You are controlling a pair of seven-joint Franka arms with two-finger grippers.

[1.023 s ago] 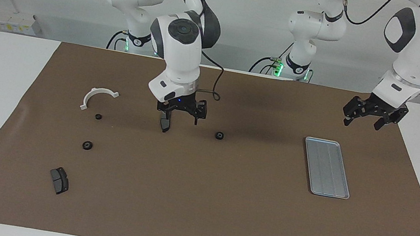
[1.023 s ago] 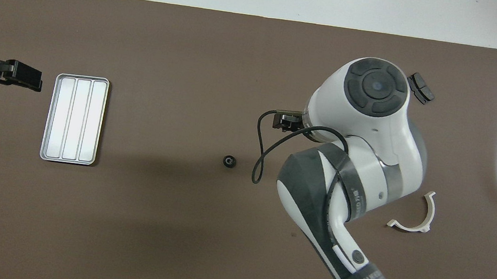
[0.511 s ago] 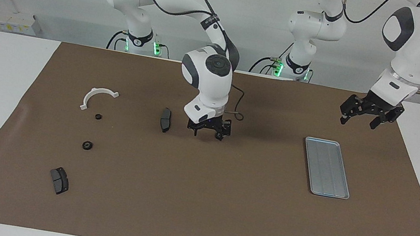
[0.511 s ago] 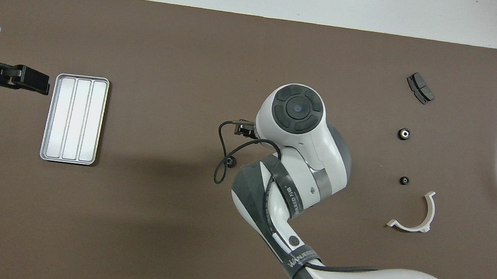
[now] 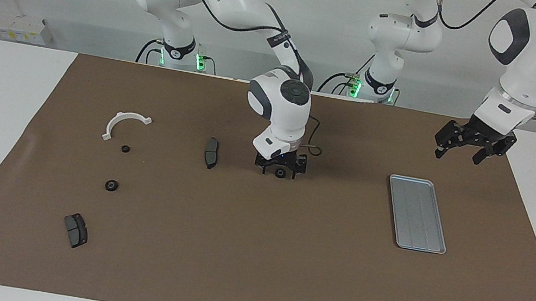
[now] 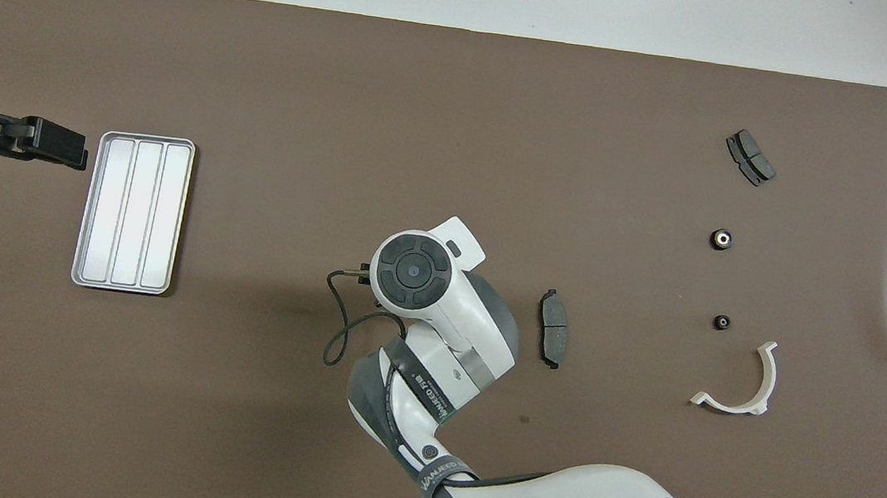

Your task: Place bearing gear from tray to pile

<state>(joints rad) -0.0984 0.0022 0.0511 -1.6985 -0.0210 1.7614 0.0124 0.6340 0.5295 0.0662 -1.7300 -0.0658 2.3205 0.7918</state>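
Since a second ago your right pincer [image 5: 280,170] has left the brake pad [image 5: 211,152] lying mid-surface and shifted toward the left arm's end, coming down over the bearing gear [image 5: 279,173]. It now sits low at the mat, fingers spread wide on either side of that gear, which shows between them in the facing view; you cannot tell whether they touch it. From overhead the arm's wrist covers the gear completely.

Your left pincer [image 5: 470,145] waits in the air, fingers spread and holding nothing, over the brown mat [image 5: 245,279] toward the left arm's end, near the tray.

The tray [image 5: 418,214] lies flat toward the left arm's end of the surface, with nothing on it in either view.

Toward the right arm's end:
- white curved bracket [image 5: 123,123], closest to the robots' edge
- small black ring [image 5: 125,148] just beside it
- second gear [image 5: 112,185] a little farther from the robots
- second brake pad [image 5: 75,229] farthest out, toward the edge away from the robots

All lie apart from one another.
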